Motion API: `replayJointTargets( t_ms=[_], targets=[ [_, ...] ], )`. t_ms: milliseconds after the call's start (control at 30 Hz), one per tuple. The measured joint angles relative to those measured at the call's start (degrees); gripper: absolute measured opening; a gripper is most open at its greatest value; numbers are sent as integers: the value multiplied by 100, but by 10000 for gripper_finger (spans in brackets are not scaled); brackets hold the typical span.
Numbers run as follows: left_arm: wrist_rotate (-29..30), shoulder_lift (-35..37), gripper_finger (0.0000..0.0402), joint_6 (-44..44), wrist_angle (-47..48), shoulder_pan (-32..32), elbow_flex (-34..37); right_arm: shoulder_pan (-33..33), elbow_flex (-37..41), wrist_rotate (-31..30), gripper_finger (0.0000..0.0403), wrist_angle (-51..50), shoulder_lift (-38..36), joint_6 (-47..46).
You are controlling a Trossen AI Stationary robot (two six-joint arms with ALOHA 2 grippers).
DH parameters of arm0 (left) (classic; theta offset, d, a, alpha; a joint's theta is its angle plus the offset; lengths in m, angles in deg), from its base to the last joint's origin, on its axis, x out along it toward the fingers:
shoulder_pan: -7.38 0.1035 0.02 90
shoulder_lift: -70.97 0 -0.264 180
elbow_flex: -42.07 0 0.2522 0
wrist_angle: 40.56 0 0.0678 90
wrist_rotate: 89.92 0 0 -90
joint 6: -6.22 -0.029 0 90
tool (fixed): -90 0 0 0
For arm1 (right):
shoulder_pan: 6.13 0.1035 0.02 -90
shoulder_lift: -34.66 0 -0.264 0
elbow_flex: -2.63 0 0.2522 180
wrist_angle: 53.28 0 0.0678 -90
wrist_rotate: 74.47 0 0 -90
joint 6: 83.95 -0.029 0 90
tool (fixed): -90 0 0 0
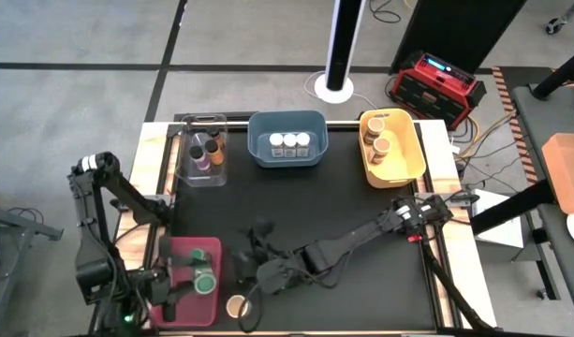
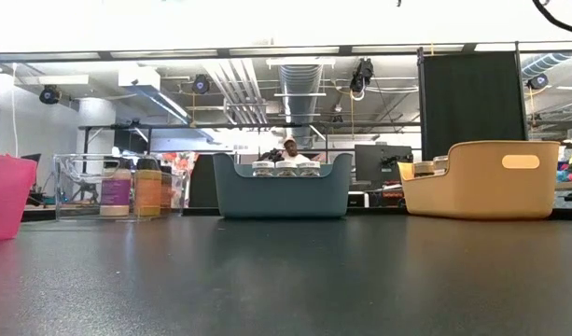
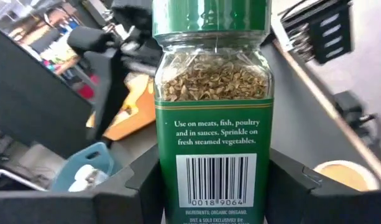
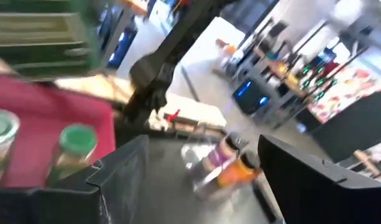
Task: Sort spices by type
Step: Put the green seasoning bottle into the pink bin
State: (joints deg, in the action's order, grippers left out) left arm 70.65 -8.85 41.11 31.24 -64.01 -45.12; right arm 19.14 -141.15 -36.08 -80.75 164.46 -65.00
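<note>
We note the black table [image 1: 343,197] first, with four bins on it. Along its far edge: clear bin [image 1: 201,153] with three jars, blue bin [image 1: 287,139] with three white-lidded jars [image 1: 289,142], yellow bin [image 1: 392,145] with brown-lidded jars [image 1: 380,136]. The red bin [image 1: 193,271] sits at the near left corner. Right arm reaches low across the table; right gripper [image 1: 252,245] near the red bin, fingers apart, nothing between them. Left gripper [image 1: 188,285] over the red bin, clamped on a green-lidded jar [image 3: 212,118] of dried herbs. Tan-lidded jar [image 1: 236,306] stands alone on the table, just beside the red bin.
</note>
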Motion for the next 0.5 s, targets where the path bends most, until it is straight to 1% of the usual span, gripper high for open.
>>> replayJointTargets(
  t_ms=[100,233,300,367,433,500],
  targets=[
    [-14,86,180,-320,45,92,8,38,4,68,294,-910,-176,-613],
    [-57,317,180,-478,40,265,51,99,26,111,285,-1926,-308,-1379],
    [-114,416,180,-617,-54,382,93,136,69,38,278,-2201,-328,-1701],
    [-294,497,180,-983,-413,524,167,209,175,-144,269,-2460,-364,-1937],
    [-510,591,180,-1603,-969,633,339,293,302,-291,261,-2462,-390,-2064],
    [-606,706,180,-2291,-1620,713,587,368,373,-352,254,-2489,-400,-2091]
  ],
)
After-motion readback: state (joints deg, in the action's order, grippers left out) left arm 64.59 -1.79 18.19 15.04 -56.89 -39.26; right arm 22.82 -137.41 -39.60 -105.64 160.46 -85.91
